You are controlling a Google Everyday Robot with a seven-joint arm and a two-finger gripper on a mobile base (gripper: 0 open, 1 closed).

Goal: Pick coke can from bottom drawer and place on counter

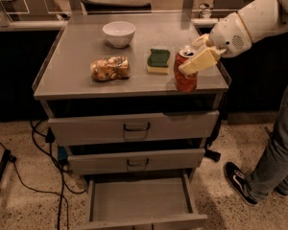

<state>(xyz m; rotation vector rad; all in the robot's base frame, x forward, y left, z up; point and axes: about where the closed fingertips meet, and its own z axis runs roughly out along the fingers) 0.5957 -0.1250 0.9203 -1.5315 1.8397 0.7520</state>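
The red coke can [184,79] with its silver top is held upright just over the front right of the grey counter [77,75]. My gripper [196,58] is shut on the coke can, its pale fingers [198,62] clasping the can's upper part from the right. The white arm reaches in from the upper right. The bottom drawer [140,201] is pulled open below, its plain grey floor bare.
On the counter are a white bowl [119,33], a crumpled snack bag [110,68] and a green and yellow sponge [158,61]. Two shut drawers with dark handles sit above the open one. A person's leg and shoe [240,183] stand at the right. Cables lie on the floor at left.
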